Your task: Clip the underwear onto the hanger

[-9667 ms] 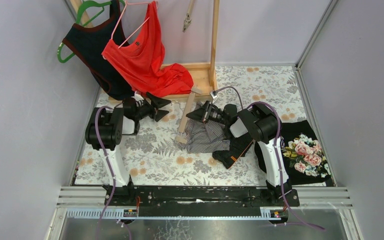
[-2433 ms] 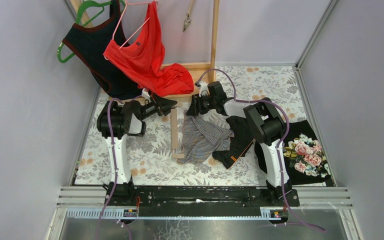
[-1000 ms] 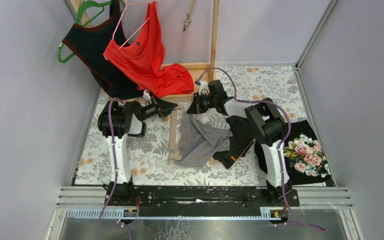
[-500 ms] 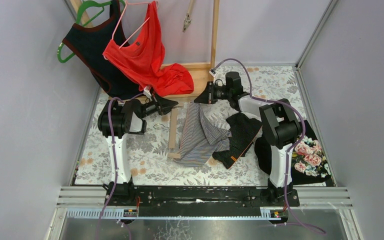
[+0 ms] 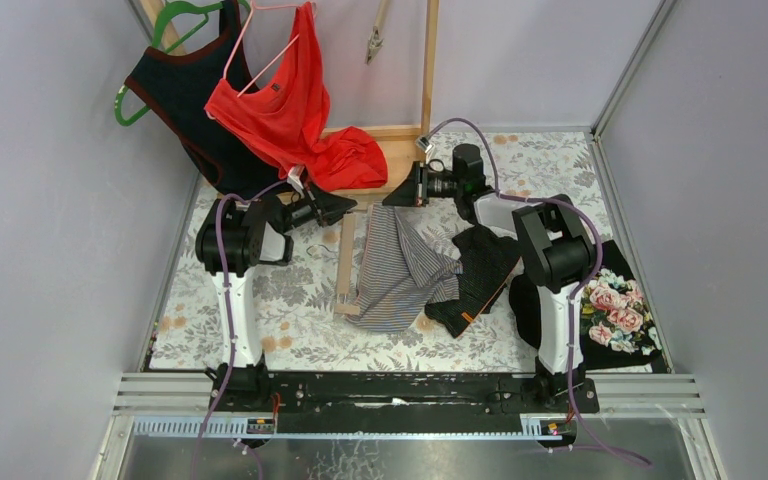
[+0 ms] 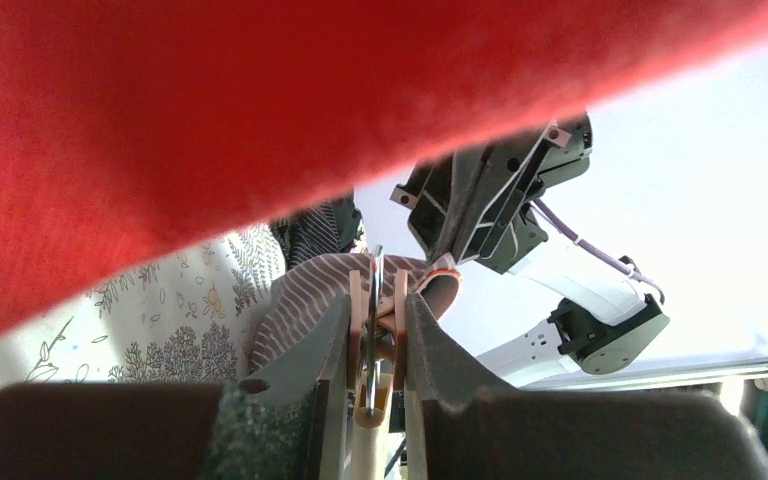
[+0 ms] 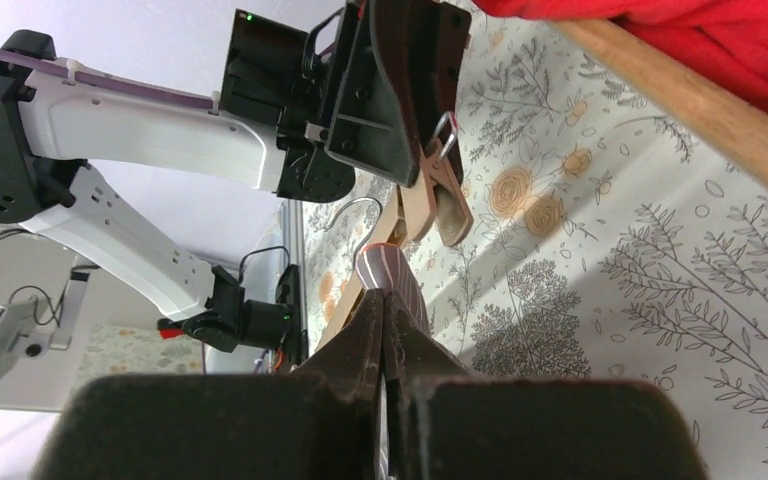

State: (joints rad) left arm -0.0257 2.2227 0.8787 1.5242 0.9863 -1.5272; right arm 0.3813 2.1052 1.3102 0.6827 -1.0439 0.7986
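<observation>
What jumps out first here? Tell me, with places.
The red top hanging at the back left dominates. Mid-table, the striped underwear is held by one edge in the shut right gripper, facing the left gripper, which squeezes a wooden clip.

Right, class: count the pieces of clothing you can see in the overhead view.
5: red top and dark top hanging back left; striped underwear mid-table; black garment beside it; floral black piece at the right edge. More may be hidden.

Floral table (image 5: 290,300), striped underwear (image 5: 395,275), wooden hanger (image 5: 345,268), black garments (image 5: 480,270)
</observation>
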